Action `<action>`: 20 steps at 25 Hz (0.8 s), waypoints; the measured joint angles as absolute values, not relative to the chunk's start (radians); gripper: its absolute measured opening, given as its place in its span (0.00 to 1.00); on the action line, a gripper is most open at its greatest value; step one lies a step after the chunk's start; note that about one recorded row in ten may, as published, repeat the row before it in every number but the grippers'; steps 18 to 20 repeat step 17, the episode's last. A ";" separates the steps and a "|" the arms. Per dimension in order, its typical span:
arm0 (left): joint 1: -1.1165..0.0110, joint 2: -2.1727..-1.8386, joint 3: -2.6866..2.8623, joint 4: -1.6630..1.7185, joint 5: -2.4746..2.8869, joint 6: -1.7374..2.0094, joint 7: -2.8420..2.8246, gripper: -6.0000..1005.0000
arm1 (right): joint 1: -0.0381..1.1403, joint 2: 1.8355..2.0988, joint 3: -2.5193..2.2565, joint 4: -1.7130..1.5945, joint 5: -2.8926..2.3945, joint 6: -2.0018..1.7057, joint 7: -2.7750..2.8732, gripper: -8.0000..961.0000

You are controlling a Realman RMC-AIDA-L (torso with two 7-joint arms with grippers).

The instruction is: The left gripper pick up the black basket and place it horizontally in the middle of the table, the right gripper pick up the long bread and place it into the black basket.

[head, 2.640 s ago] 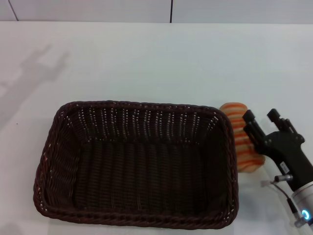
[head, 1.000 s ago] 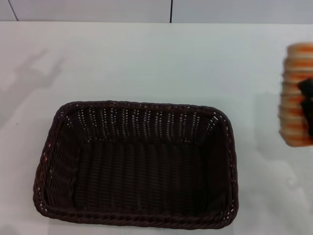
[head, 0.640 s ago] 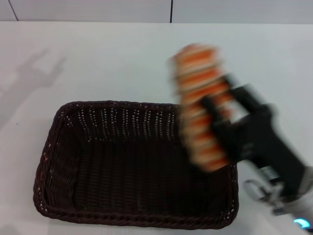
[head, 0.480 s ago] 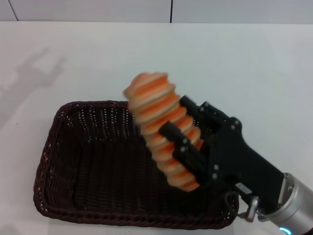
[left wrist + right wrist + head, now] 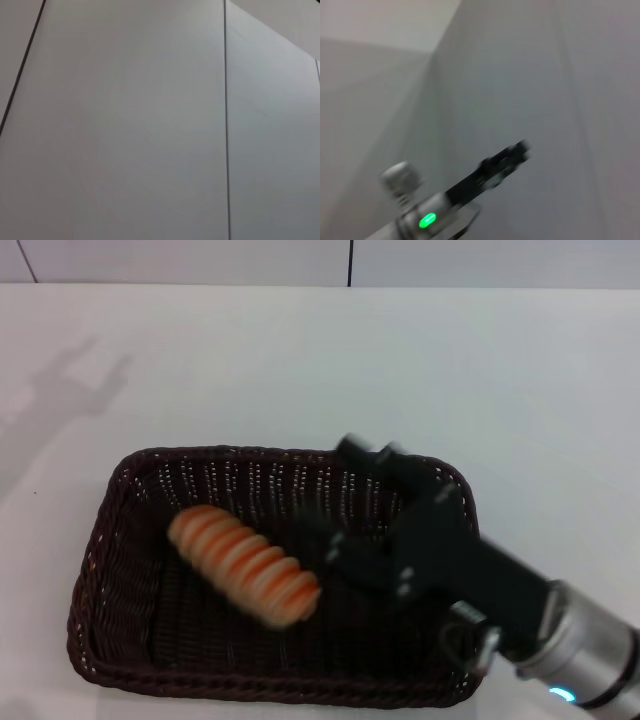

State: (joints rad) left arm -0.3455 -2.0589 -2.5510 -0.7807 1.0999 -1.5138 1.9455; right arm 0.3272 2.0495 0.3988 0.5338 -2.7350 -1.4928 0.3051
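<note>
- The black basket (image 5: pixel 275 580) sat on the white table (image 5: pixel 300 360), toward the near edge and roughly mid-width, its long sides running left to right.
- The long bread (image 5: pixel 244 566) lay inside the basket, in the left-centre part of its floor, its left end against the far-left corner.
- The bread was angled, its left end farther away and its right end nearer; orange stripes crossed its tan body.
- The right gripper (image 5: pixel 345 502) hung over the right half of the basket, reaching in from the near-right corner on its silver wrist (image 5: pixel 585 655), where a small blue light showed.
- The gripper was apart from the bread, with a gap of basket floor between the bread's right end and the black gripper body.
- Its fingers appeared spread, one reaching toward the far rim and the other toward the bread, and nothing lay between them; the blur left their outlines soft.
- The left gripper was out of sight in the head view; its wrist view showed only pale flat panels with dark seams.
- The right wrist view showed a blurred pale surface, a dark bar and a silver fitting with a green light (image 5: pixel 427 220); neither basket nor bread could be made out there.
</note>
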 joint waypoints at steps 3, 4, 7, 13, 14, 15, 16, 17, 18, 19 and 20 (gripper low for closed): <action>-0.345 -2.059 -2.553 -0.780 1.100 -1.508 1.946 0.59 | 0.269 2.055 0.496 0.501 -2.717 -1.559 0.304 0.75; -0.343 -2.059 -2.556 -0.779 1.100 -1.506 1.948 0.59 | 0.243 2.061 0.546 0.477 -2.706 -1.592 0.302 0.75; -0.343 -2.059 -2.556 -0.779 1.100 -1.506 1.948 0.59 | 0.161 2.079 0.697 0.404 -2.629 -1.691 0.301 0.75; -0.337 -2.060 -2.704 -0.605 1.099 -1.467 2.065 0.59 | 0.088 2.080 0.792 0.315 -2.335 -1.761 0.302 0.75; -0.338 -2.060 -2.726 -0.575 1.099 -1.466 2.088 0.59 | 0.085 2.081 0.795 0.296 -2.287 -1.762 0.300 0.75; -0.339 -2.060 -2.742 -0.551 1.099 -1.464 2.108 0.59 | 0.085 2.081 0.796 0.278 -2.239 -1.757 0.297 0.75; -0.339 -2.060 -2.742 -0.551 1.099 -1.464 2.108 0.59 | 0.086 2.082 0.796 0.258 -2.198 -1.747 0.296 0.75; -0.338 -2.059 -2.777 -0.501 1.098 -1.452 2.161 0.59 | 0.089 2.083 0.795 0.239 -2.165 -1.734 0.296 0.75; -0.338 -2.059 -2.777 -0.501 1.098 -1.452 2.161 0.59 | 0.089 2.083 0.795 0.239 -2.165 -1.734 0.296 0.75; -0.338 -2.059 -2.777 -0.501 1.098 -1.452 2.161 0.59 | 0.089 2.083 0.795 0.239 -2.165 -1.734 0.296 0.75; -0.338 -2.059 -2.777 -0.501 1.098 -1.452 2.161 0.59 | 0.089 2.083 0.795 0.239 -2.165 -1.734 0.296 0.75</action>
